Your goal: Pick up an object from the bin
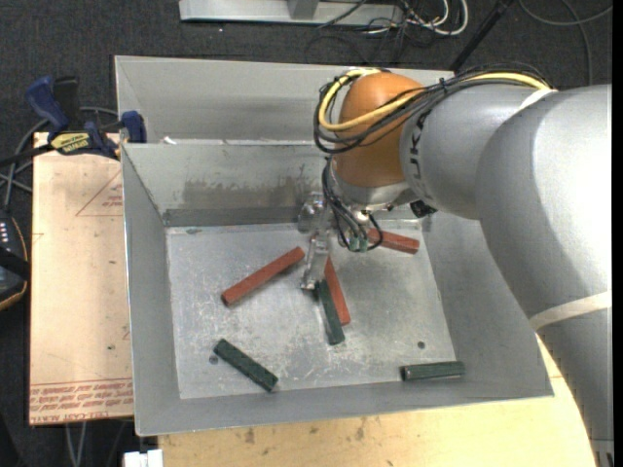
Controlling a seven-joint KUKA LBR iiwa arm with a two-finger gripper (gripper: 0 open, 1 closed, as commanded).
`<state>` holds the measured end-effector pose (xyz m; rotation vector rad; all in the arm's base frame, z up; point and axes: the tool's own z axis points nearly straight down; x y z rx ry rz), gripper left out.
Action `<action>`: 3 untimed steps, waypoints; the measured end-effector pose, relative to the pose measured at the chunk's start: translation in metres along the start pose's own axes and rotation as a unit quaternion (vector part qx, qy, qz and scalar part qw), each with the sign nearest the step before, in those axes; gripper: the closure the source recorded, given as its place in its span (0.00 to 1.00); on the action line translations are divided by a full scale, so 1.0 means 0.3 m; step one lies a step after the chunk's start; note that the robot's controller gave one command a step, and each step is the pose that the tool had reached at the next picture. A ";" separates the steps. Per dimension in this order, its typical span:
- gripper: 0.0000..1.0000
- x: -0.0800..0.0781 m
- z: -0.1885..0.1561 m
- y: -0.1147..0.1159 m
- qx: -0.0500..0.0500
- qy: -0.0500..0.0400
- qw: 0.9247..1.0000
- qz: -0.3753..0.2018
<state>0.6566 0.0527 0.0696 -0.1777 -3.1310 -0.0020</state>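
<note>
Short red stick [339,300]: lies flat, slanted, at the centre of the bin [389,319] floor. Dark green stick [333,327]: flat, touching its left side.

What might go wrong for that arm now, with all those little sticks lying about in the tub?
The gripper hangs right by a red stick and a dark green stick that lie against each other, so it may catch both or push one aside. The sticks lie flat on the floor of the bin, so a grab could slip off. A longer red stick close by might get knocked.
</note>
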 end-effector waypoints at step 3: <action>1.00 0.117 -0.552 0.266 -0.001 -0.009 0.998 -0.059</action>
